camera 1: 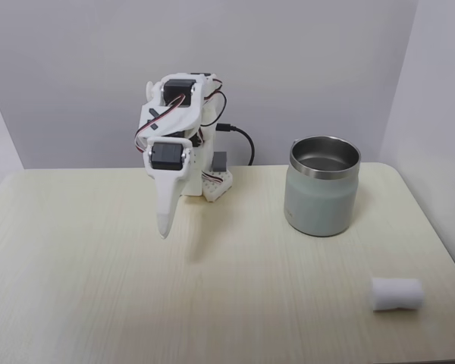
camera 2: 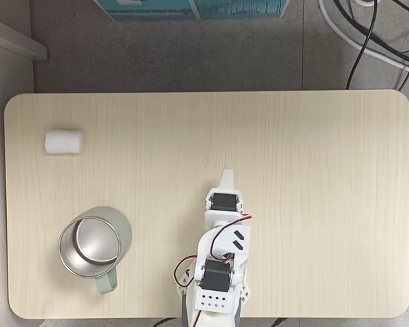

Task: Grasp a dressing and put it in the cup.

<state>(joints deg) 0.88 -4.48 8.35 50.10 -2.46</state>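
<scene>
In a fixed view, the hand (camera 1: 164, 227) is seen hanging folded near the arm's base, fingers together, nothing held. The dressing (camera 1: 396, 294) lies well apart, right of the cup (camera 1: 323, 186).

In another fixed view, the dressing (camera 2: 63, 142) is shown near the tabletop (camera 2: 313, 136) corner (beyond the cup (camera 2: 94, 247)). The reach seems not yet begun; opening and extending are called for.

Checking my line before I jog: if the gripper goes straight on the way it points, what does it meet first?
Probably the bare table: the gripper points down, jaws together. The roll and cup sit off to the side.
</scene>
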